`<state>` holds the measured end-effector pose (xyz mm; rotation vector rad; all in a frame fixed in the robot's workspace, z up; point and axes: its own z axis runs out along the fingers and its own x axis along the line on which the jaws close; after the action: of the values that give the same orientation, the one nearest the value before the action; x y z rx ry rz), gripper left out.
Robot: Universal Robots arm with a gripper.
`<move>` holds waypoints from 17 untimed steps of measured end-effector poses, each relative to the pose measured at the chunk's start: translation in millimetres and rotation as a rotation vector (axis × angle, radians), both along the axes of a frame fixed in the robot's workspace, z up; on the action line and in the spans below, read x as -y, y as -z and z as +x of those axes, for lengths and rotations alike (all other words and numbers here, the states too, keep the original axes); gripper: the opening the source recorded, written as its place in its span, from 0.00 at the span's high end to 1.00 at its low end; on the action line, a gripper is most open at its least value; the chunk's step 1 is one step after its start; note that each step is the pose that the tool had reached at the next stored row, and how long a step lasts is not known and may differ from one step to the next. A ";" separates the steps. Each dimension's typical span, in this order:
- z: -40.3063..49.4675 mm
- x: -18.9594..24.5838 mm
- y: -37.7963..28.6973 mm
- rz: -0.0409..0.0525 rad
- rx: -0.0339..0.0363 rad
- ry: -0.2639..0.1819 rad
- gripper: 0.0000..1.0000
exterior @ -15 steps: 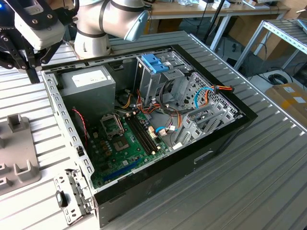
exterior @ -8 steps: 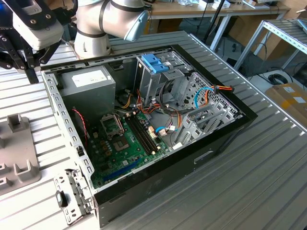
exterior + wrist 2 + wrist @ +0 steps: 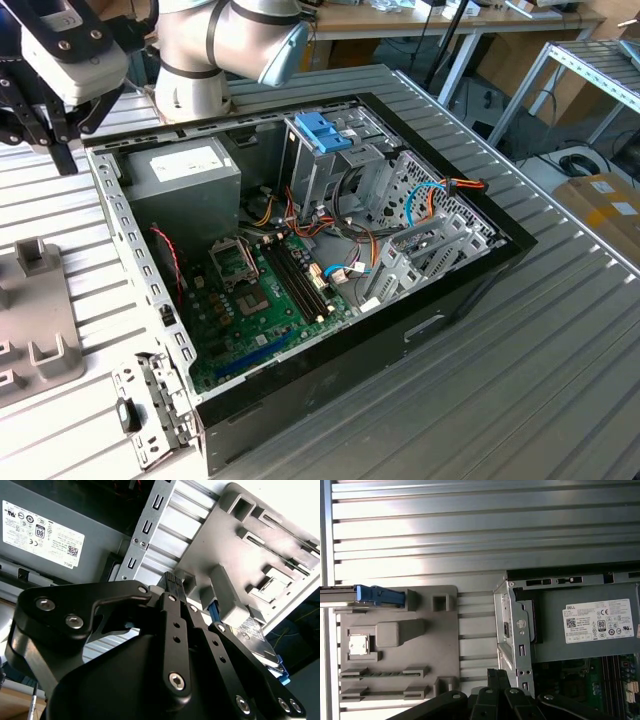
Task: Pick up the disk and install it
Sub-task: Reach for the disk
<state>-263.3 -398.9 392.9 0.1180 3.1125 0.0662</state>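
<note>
Gripper point(image 3: 496, 674), black, two-fingered: tips pressed together with nothing between them, as seen in both wrist views. It hangs over the strip of bare ribbed grey metal tabletop point(image 3: 480, 530) that runs between the grey moulded fixture plate point(image 3: 445, 645) and the open black computer case point(image 3: 516, 630). In the exterior view it sits well above both.

Disk point(image 3: 375, 595): a flat grey-metal hard drive in a light-blue plastic carrier. It stands on edge in a slot at one corner of the fixture plate. The first wrist view shows it edge-on, with the blue rail end over the plate and the grey metal edge running out past the plate's rim. In the second wrist view its labelled face shows behind a raised grey block, partly hidden by the gripper's linkage. The disk and gripper are apart, with the width of the plate between them.

Case: lid off, open side up. The perforated metal rim faces the plate, and the grey power supply box with a white label point(image 3: 585, 625) lies just inside that rim.

In the exterior view, the upright metal drive cage point(image 3: 330, 170) stands at the case's far side, topped by a blue plastic handle piece point(image 3: 325, 130). Coloured cables point(image 3: 340, 235) crowd its foot, beside the green motherboard point(image 3: 260, 290). The tabletop is open along the case on the exterior view's right.
</note>
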 end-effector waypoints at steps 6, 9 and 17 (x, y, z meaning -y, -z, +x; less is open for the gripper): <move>-2.2 0.0 0.0 0.0000 0.0000 0.000 0.90; -3.3 0.0 0.0 -0.0001 0.0000 0.000 0.90; -6.1 0.0 0.0 0.0000 0.0000 0.000 0.90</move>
<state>-269.3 -398.9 392.9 0.1179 3.1125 0.0661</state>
